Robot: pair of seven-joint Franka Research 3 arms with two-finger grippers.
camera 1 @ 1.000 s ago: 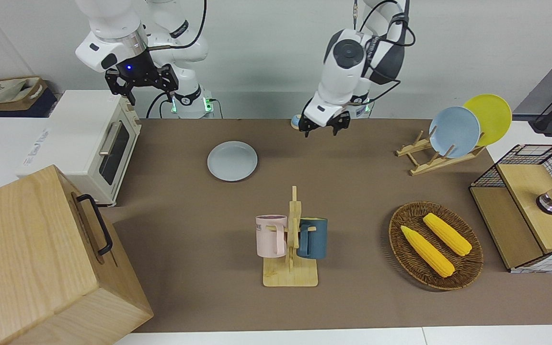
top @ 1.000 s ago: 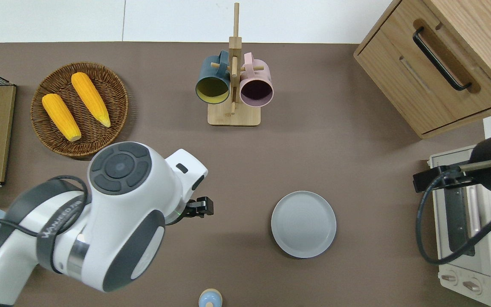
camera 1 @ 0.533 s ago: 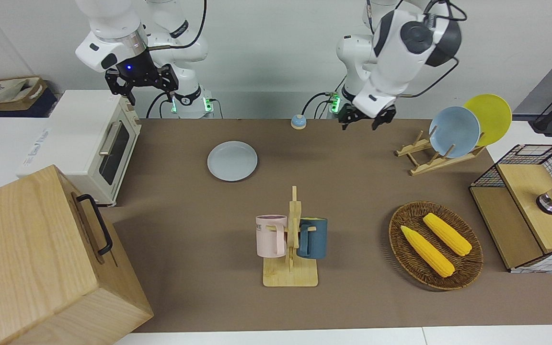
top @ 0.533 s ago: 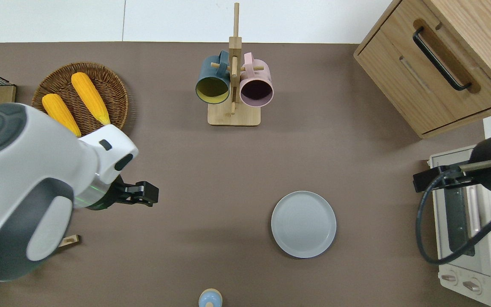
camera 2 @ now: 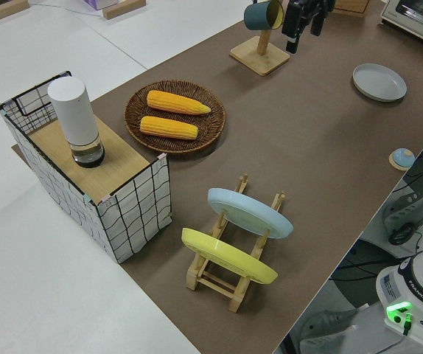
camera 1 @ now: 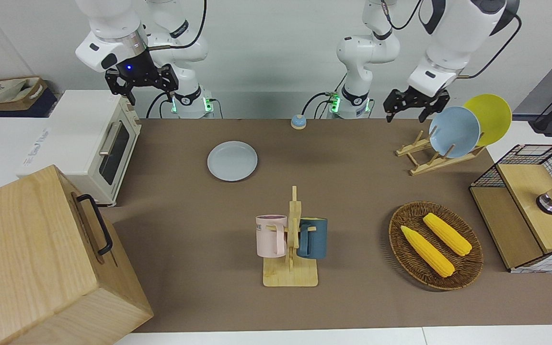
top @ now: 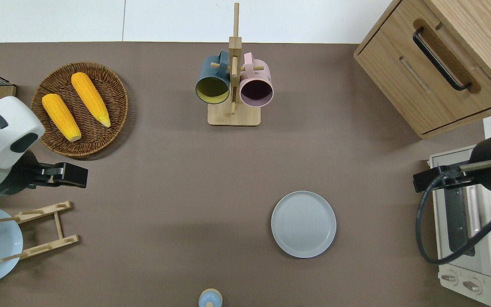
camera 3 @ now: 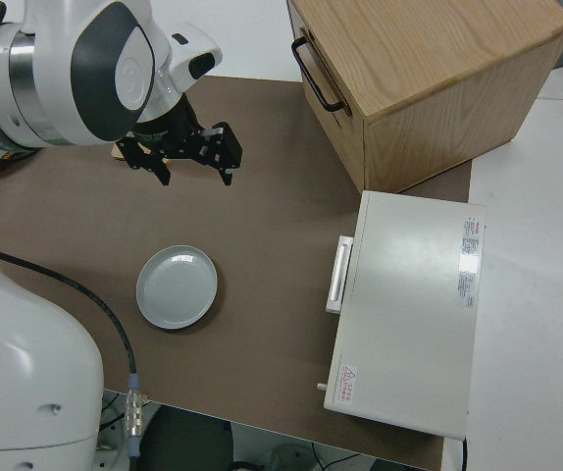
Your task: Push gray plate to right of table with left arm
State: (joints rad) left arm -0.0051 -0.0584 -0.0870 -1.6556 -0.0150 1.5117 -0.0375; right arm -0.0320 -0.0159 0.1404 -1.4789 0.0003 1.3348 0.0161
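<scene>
My left gripper (top: 73,175) has swung away from the gray plate (top: 303,224), jaws open over bare table (top: 177,179); right arm parked.

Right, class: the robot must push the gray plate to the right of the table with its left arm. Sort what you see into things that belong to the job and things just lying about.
Belongs to the job:
gray plate
table
left gripper

Just lying about:
blue plate and yellow plate in the rack
basket of corn
mug stand
toaster oven
wooden cabinet
bell
</scene>
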